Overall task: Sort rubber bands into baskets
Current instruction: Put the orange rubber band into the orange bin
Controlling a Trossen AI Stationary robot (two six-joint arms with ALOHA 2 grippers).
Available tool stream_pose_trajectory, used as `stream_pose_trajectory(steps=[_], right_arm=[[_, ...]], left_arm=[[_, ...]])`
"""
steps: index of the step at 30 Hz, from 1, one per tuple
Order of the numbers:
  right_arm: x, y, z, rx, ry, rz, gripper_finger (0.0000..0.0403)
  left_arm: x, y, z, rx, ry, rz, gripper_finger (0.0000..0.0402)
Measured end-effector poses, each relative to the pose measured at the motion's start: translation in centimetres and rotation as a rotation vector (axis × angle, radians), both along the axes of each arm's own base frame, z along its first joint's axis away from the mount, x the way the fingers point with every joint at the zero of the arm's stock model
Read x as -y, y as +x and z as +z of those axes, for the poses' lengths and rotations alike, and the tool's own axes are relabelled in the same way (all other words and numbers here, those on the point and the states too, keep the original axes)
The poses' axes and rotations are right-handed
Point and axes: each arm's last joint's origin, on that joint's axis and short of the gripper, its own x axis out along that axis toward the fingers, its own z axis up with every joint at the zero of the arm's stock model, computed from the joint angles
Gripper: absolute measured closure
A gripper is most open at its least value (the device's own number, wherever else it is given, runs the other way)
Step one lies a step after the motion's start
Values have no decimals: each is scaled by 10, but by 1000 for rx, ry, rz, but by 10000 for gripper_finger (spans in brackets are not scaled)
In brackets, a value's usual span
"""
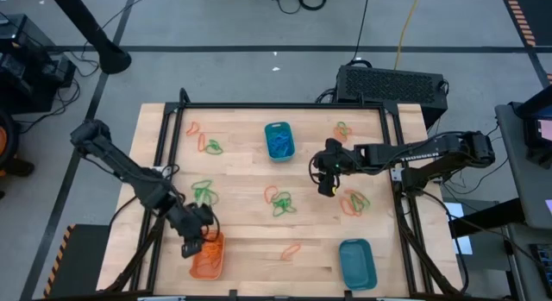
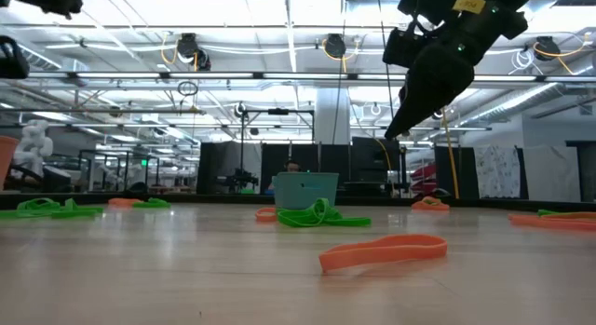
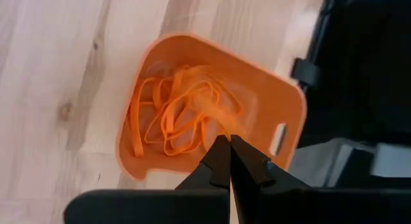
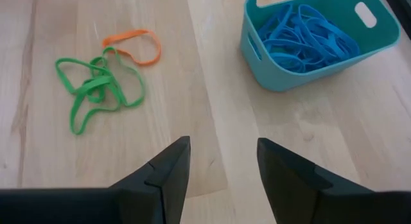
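above small orange plastic basket (image 3: 282,115) holding left gripper (image 3: 226,147) pinched closed over thin orange rubber bands (image 3: 176,115), right gripper (image 4: 221,160) open and empty, probably next reaching green loops (image 4: 96,92).

The high view looks straight down on the whole table (image 1: 259,241). The low view looks level across the tabletop into the room. The left wrist view sits close above the orange basket (image 3: 286,115), which the high view shares.

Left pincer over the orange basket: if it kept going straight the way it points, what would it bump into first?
Most likely the tangle of orange rubber bands in the orange basket; the shut left pincer points into it, though depth is unclear.
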Motion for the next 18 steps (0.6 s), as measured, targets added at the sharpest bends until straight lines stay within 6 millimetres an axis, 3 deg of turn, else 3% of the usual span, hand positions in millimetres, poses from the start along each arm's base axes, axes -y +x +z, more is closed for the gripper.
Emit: stream_pose_trajectory(steps=[8, 18], right_arm=[[0, 0, 0, 0, 0, 1, 230], [0, 1, 0, 7, 0, 1, 230]], left_arm=[[12, 8, -27, -91, 87, -45, 398], [14, 11, -41, -171, 126, -45, 325]])
